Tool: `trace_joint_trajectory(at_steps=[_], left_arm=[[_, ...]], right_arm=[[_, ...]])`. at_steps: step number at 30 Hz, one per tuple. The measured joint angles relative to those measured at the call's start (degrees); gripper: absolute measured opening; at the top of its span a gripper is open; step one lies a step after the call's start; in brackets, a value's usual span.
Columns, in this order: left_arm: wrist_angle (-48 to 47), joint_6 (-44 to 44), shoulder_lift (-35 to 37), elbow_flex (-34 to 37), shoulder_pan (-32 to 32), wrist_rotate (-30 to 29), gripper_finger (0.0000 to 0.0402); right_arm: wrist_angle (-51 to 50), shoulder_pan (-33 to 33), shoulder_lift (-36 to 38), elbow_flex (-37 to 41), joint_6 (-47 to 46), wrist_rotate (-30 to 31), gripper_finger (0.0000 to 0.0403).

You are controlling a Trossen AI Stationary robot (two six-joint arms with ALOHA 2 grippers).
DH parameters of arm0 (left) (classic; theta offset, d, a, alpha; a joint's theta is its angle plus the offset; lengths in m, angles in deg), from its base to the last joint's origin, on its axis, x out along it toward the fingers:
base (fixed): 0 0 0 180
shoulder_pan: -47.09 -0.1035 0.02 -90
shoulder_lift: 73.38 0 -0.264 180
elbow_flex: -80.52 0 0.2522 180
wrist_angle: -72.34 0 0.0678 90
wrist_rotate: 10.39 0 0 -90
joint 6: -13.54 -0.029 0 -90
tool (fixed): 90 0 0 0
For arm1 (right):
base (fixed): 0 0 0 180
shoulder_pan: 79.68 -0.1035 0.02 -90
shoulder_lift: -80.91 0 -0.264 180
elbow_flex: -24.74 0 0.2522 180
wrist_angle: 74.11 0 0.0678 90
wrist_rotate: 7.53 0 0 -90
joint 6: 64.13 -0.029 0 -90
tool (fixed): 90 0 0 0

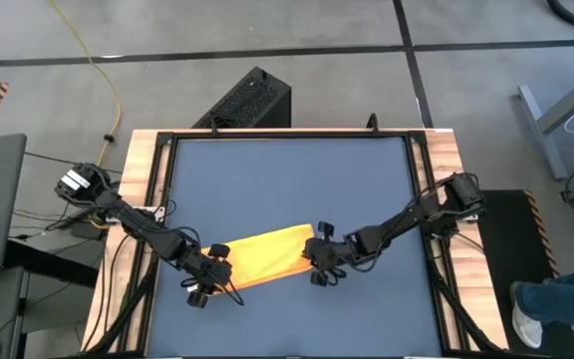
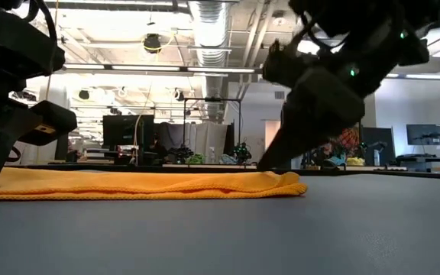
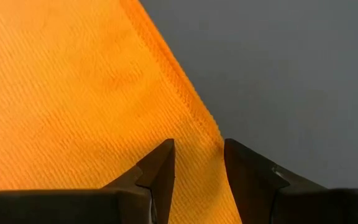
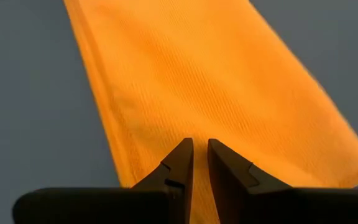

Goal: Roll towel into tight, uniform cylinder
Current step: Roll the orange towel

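The yellow towel (image 1: 265, 257) lies flat on the dark blue mat (image 1: 287, 179) as a folded strip, running left to right near the mat's front. My left gripper (image 1: 212, 267) stands at the towel's left end, open, with its fingertips (image 3: 166, 152) on either side of the hemmed edge (image 3: 194, 118). My right gripper (image 1: 319, 263) is at the towel's right end, its fingers (image 4: 185, 152) nearly together with yellow cloth in the narrow gap. In the low view the towel (image 2: 143, 183) lies low on the mat, slightly bunched at its right end (image 2: 289, 183). My left gripper comes slanting down from the table's left onto the towel's left end, beside the hem (image 3: 197, 155). The cloth between its fingers lies flat and unbunched; whether the tips press on it I cannot tell. My right gripper pinches the towel's right end (image 4: 200, 134) between its two fingers, slanting down from the table's right. The fingers lie along the strip. The towel stays on the mat and slack; how many layers are pinched does not show.
The mat sits inside a wooden table frame (image 1: 138, 179). A black box (image 1: 252, 100) stands on the floor beyond the far edge. A person's leg (image 1: 556, 299) shows at the right. Bare mat stretches beyond the towel toward the far edge.
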Motion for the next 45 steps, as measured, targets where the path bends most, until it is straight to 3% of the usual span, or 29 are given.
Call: trace_joint_trajectory(at_steps=[9, 34, 45], left_arm=[[-1.9, 0.2, 0.0, 0.0, 0.0, -0.3, 0.0128], [-1.9, 0.2, 0.1, 0.0, 0.0, -0.3, 0.0128], [-4.8, 2.2, 0.1, -0.1, 0.0, -0.3, 0.0128]], right_arm=[[-1.9, -1.7, -0.8, 0.0, -3.8, -5.3, 0.0076], [0.1, -4.9, -0.7, 0.0, -0.8, -7.0, 0.0076], [-3.5, -5.6, -0.7, 0.0, -1.3, -8.4, 0.0076]])
